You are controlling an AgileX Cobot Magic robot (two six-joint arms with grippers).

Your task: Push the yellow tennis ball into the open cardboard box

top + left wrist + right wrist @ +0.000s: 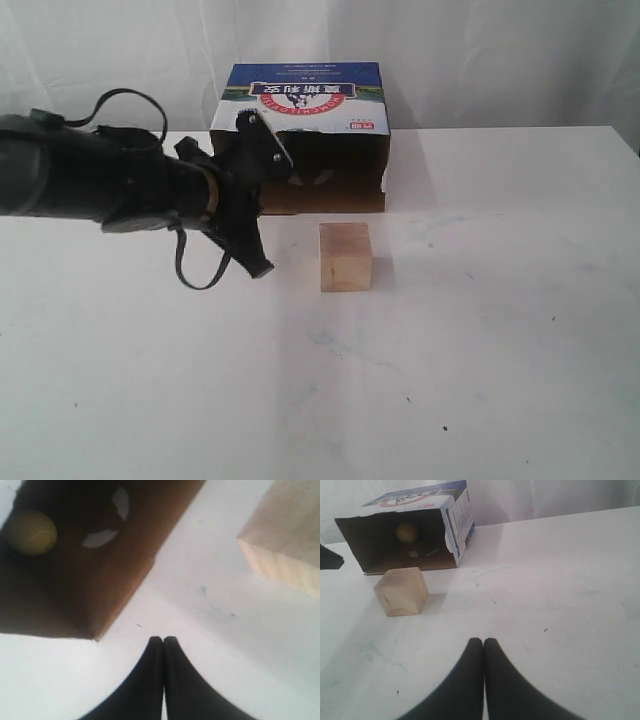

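Observation:
The yellow tennis ball [31, 532] lies inside the open cardboard box [305, 95], deep in its dark interior; the right wrist view also shows the ball [406, 531] there. In the exterior view my left arm hides it. My left gripper [262, 268] is shut and empty, low over the table just in front of the box's left front corner [115, 580]; its tips [163, 639] are apart from the box. My right gripper [484, 641] is shut on nothing, well back from the box [456, 515], and does not show in the exterior view.
A pale wooden cube [346, 256] stands on the white table [480, 330] just in front of the box's mouth, right of my left gripper. The cube [401, 591] sits between my right gripper and the box. White curtain hangs behind.

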